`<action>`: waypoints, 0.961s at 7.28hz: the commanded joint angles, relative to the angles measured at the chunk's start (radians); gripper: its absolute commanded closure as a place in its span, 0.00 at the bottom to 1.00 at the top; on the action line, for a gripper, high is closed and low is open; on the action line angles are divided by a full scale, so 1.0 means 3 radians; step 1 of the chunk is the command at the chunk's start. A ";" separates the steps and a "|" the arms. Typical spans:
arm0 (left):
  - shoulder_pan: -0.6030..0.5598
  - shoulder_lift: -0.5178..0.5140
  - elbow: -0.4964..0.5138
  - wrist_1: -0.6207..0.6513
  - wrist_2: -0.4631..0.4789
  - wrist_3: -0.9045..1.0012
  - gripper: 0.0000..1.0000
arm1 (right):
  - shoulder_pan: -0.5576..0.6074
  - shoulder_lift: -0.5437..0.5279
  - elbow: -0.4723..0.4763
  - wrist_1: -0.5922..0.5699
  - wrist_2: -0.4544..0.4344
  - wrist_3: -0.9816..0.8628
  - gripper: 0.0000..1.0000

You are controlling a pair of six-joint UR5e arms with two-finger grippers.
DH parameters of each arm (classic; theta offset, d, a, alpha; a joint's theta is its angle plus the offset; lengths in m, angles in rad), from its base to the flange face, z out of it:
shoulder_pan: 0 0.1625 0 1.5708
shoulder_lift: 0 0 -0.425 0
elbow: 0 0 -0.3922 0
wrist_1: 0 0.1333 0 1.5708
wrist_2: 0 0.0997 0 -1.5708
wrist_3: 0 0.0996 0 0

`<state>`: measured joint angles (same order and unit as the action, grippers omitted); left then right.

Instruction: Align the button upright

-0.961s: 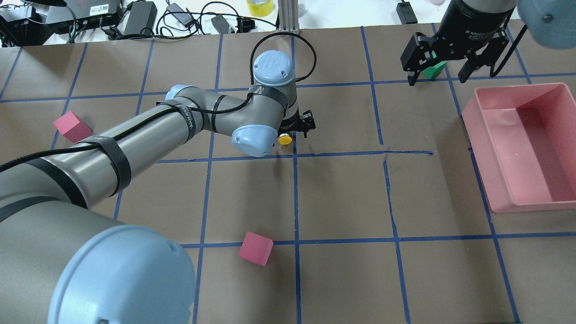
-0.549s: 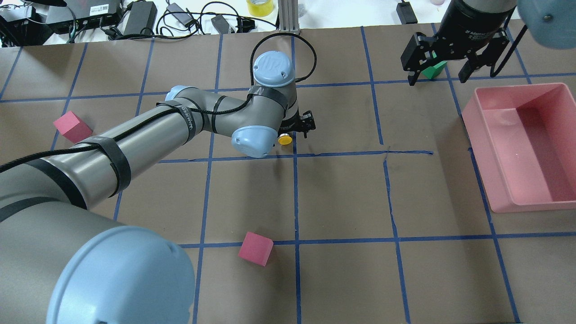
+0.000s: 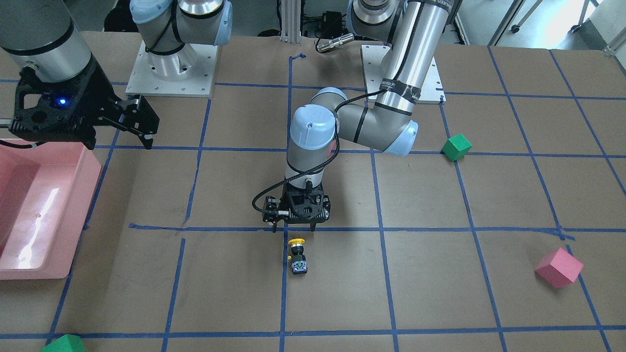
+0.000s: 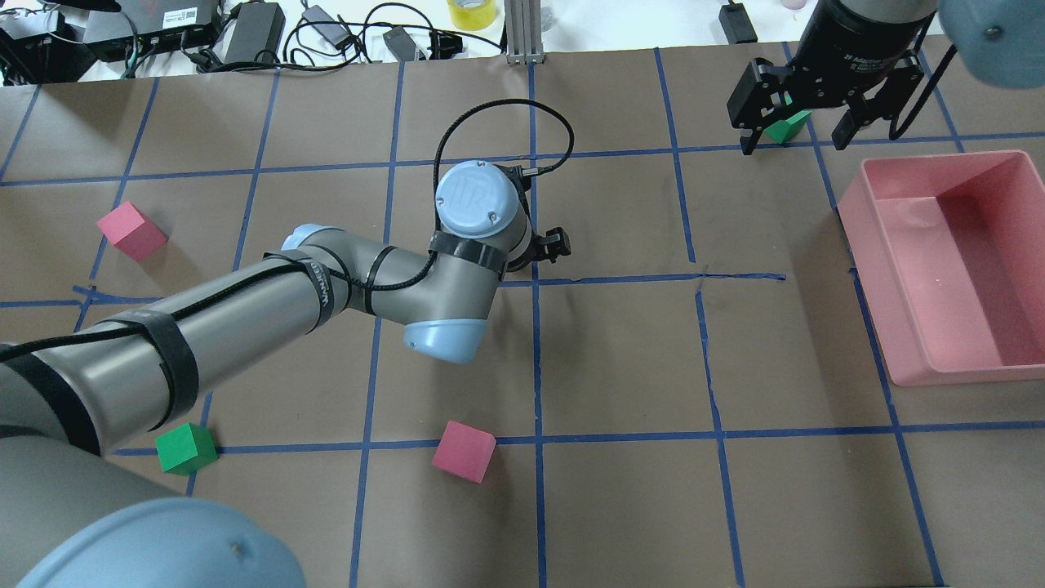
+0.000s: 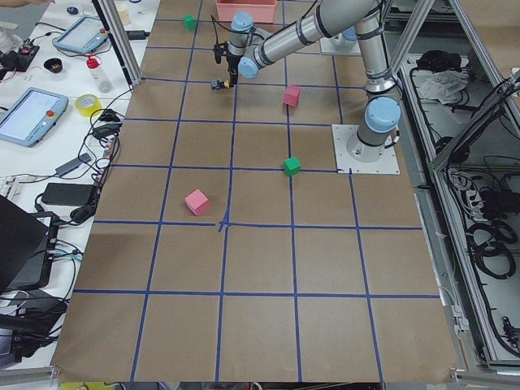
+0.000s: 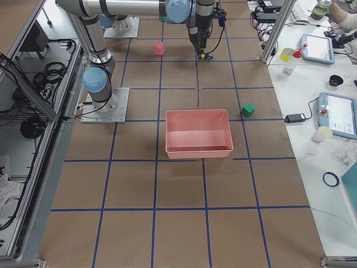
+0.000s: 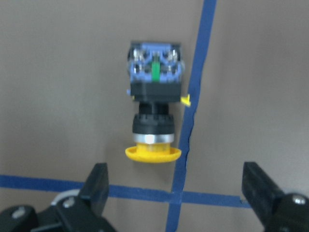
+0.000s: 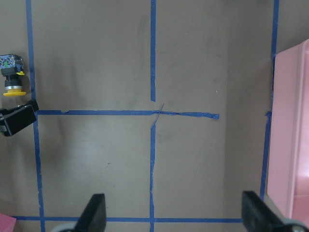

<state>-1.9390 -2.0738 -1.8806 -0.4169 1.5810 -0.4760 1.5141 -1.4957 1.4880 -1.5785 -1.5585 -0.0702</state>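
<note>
Button (image 7: 153, 116) lies on its side on the bench (image 3: 440, 293), just ahead of the left fingers (image 7: 99, 186), which are spread wide with nothing between them. Its yellow cap points back at those fingers. Its boxy base, blue with a green mark on the end face, points away. It lies just beside a line of blue tape (image 7: 193, 96) and touches neither finger, with the cap near a tape crossing.

Above the fingers, the blue joint cover (image 4: 476, 198) on the left wrist bears the letters "UR". A black strap (image 4: 322, 282) on the forearm carries white lettering that cannot be read.

Well apart, the right fingers (image 8: 96, 212) hang over the bench near a pink bin (image 4: 878, 278), also spread and empty. White print on the black collar (image 4: 857, 57) above them is too small to make out. A green cube (image 4: 790, 126) sits on the bench.
</note>
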 commanded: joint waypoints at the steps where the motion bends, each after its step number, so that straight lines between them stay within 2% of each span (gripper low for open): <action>1: -0.0071 0.0035 -0.0194 0.0727 0.0109 0.0200 0.00 | -0.0005 0.0000 0.0000 -0.0005 0.0005 -0.0001 0.00; 3: -0.0270 -0.0021 -0.0464 0.1371 0.0460 0.0409 0.00 | 0.0000 -0.0005 -0.0005 -0.0010 0.0015 -0.0001 0.00; 4: -0.0281 -0.0006 -0.0622 0.1587 0.0482 0.0436 0.00 | 0.0000 -0.0010 -0.0005 -0.0010 0.0000 -0.0006 0.00; 5: -0.0281 -0.0041 -0.0730 0.1984 0.0482 0.0538 0.00 | 0.0000 -0.0010 -0.0005 -0.0010 0.0010 -0.0011 0.00; 7: -0.0276 -0.0179 -0.0757 0.2181 0.0493 0.0493 0.01 | 0.0005 -0.0005 -0.0005 -0.0041 0.0010 -0.0016 0.00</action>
<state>-2.0222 -2.1015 -2.0973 0.1850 1.7260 -0.3238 1.5150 -1.4977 1.4865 -1.5845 -1.5544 -0.0731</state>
